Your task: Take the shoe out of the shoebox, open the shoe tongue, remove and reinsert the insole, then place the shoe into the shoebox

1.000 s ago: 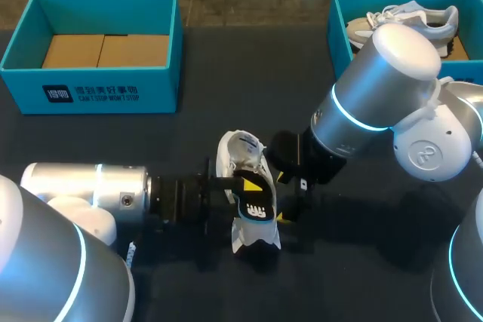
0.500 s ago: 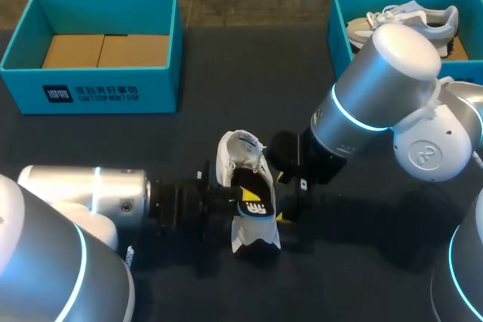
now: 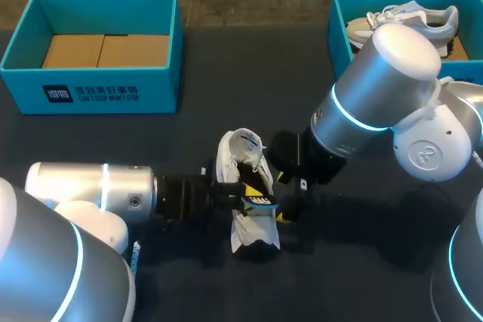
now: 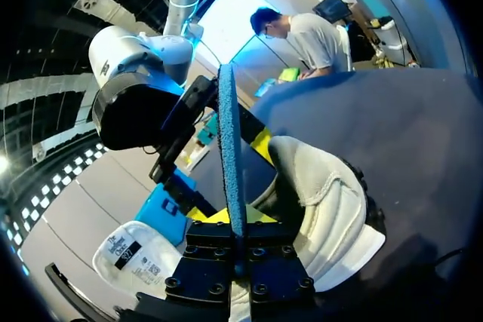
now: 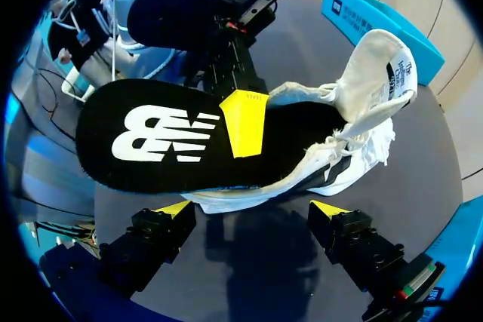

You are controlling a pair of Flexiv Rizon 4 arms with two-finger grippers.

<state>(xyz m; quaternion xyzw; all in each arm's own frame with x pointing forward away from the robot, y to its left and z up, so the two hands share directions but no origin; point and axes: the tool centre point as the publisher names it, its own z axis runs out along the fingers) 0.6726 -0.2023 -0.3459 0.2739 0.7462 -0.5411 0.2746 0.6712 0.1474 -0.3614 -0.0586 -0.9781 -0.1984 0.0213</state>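
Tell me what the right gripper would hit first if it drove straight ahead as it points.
Most likely the white sneaker, lying just ahead of the open right gripper; its black insole is held by the left gripper. Depth is hard to judge.

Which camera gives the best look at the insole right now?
The right wrist view: the insole shows its broad black top face, sticking out of the shoe. The left wrist view catches only its thin blue edge; the head view shows a small part.
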